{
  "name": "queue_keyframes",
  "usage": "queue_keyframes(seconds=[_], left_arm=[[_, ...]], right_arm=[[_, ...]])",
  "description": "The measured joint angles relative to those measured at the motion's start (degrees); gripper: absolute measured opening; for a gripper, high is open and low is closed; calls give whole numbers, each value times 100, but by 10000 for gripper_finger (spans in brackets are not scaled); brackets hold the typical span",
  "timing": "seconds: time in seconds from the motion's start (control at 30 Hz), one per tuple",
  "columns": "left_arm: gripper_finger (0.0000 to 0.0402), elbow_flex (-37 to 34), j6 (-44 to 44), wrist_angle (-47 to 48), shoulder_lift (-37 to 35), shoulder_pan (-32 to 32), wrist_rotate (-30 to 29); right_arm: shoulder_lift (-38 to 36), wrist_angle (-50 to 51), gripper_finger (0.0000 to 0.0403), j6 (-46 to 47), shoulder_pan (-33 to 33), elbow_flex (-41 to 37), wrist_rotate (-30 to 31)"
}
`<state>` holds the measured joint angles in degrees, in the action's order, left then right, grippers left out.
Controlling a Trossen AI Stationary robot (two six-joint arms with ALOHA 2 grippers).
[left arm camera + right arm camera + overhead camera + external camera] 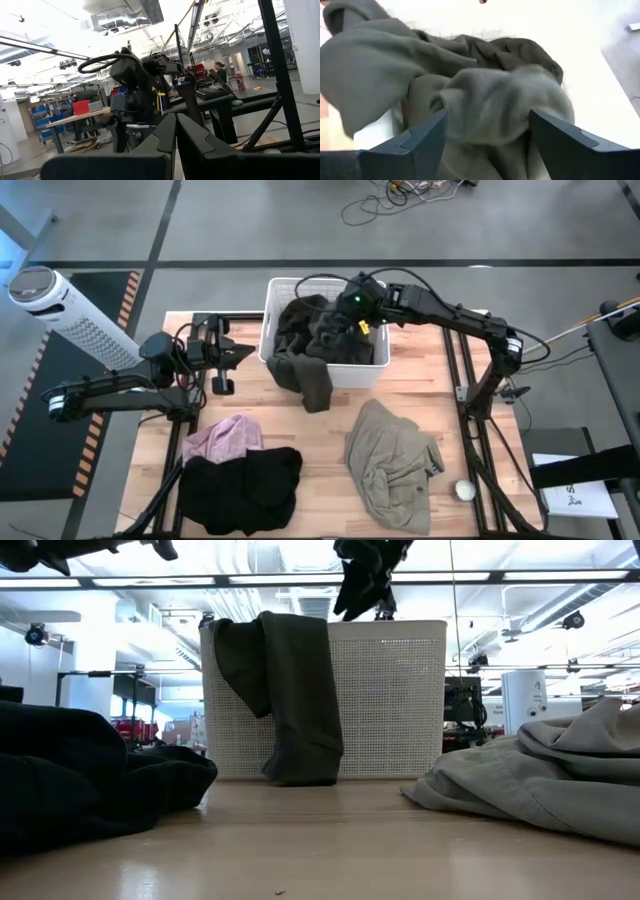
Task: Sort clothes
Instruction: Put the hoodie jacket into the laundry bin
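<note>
A white lattice basket point(272, 292) stands at the table's far middle and holds a heap of dark olive clothes point(322, 332). One olive piece point(295, 700) hangs over the basket's near wall down to the table. My right gripper point(487, 130) hovers open over the heap, slanting down, its fingers on either side of a bunched olive fold point(500, 105). On the table lie a khaki garment point(395, 465), a pink shirt point(225, 438) and a black pile point(245, 485). My left gripper point(175, 135) waits shut, raised at the table's left point(240, 352).
A small white ball point(465, 490) lies near the table's right front corner. A white perforated cylinder point(70, 310) lies off the far left corner. Bare wood shows between the black pile and the khaki garment point(322, 470).
</note>
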<state>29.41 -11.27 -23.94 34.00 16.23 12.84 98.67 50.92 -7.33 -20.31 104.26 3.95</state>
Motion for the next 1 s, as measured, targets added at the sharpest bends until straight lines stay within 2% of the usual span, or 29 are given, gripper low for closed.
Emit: queue_keyframes(seconds=[0.13,0.33,0.4,0.43,0.67,0.83,1.0], left_arm=[[0,0,0,0,-2,0,-2],[0,0,2,2,-11,0,-4],[0,0,2,23,-13,0,-4],[0,0,2,41,-13,0,-4],[0,0,1,95,-13,0,-7],[0,0,1,92,-13,0,-7],[0,0,159,92,-3,0,-6]], right_arm=[[429,26,205,10,-281,-173,-249],[1523,19,62,246,-702,-226,-1122],[1833,24,19,256,-735,-226,-1201],[1938,34,10,212,-733,-228,-1191],[2100,266,34,181,-721,-130,-1438],[1610,344,59,126,-692,205,-1329],[1010,494,110,-53,-631,645,-1072]])
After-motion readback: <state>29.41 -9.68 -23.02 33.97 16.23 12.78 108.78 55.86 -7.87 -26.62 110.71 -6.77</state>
